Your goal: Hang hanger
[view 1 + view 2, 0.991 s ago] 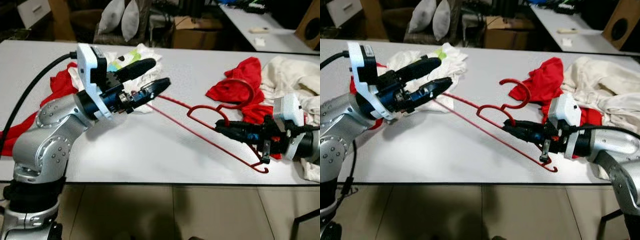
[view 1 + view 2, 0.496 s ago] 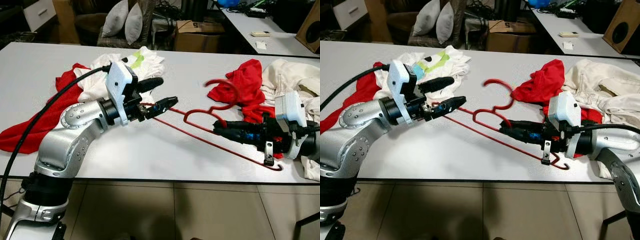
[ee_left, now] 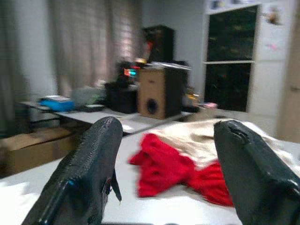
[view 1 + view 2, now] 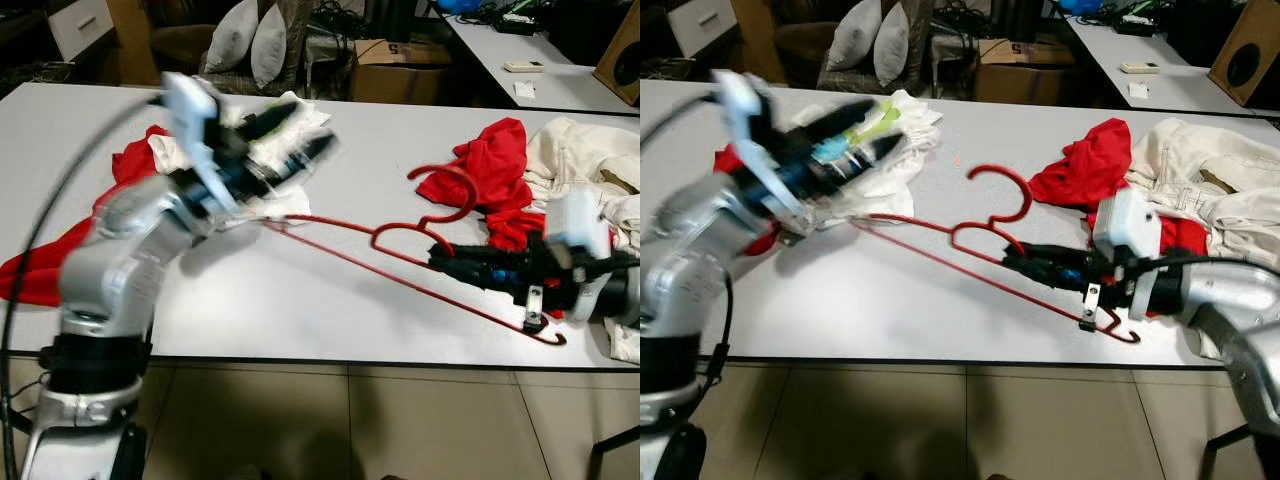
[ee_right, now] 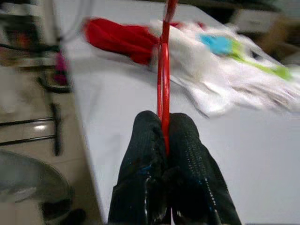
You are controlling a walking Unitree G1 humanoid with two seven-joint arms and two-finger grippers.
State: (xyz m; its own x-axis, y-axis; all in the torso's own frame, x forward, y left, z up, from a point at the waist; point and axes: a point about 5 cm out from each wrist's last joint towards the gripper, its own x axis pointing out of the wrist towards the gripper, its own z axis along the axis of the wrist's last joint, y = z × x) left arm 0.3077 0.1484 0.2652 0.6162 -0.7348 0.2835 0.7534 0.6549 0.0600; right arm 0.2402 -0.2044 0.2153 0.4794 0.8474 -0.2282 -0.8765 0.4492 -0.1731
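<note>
Clamped on the red hanger (image 4: 400, 250), the right claw (image 4: 443, 262) is reaching in from the worktop's (image 4: 300, 300) near right corner, its silver forearm lying low and almost level along the near edge, fingers pointing toward the left side. In the right wrist view the two black fingers (image 5: 187, 140) are pressing together with the red wire pinched between them. The hanger is stretching across the near middle of the worktop: its lower bar is slanting from the near right corner up toward the white cloth (image 4: 280, 190) at the left, and its hook (image 4: 455, 180) is curling up next to the red garment (image 4: 480, 170) toward the far right.

Farther back on the left, the left claw (image 4: 305, 135) is hovering over the white cloth, blurred with motion, its elbow bent and the forearm angling up and to the right. Its fingers (image 3: 89, 173) are standing well apart in the left wrist view, gripping nothing. Another red cloth (image 4: 60, 260) is lying along the left edge behind that arm, and a cream garment (image 4: 580, 160) is heaped at the far right.
</note>
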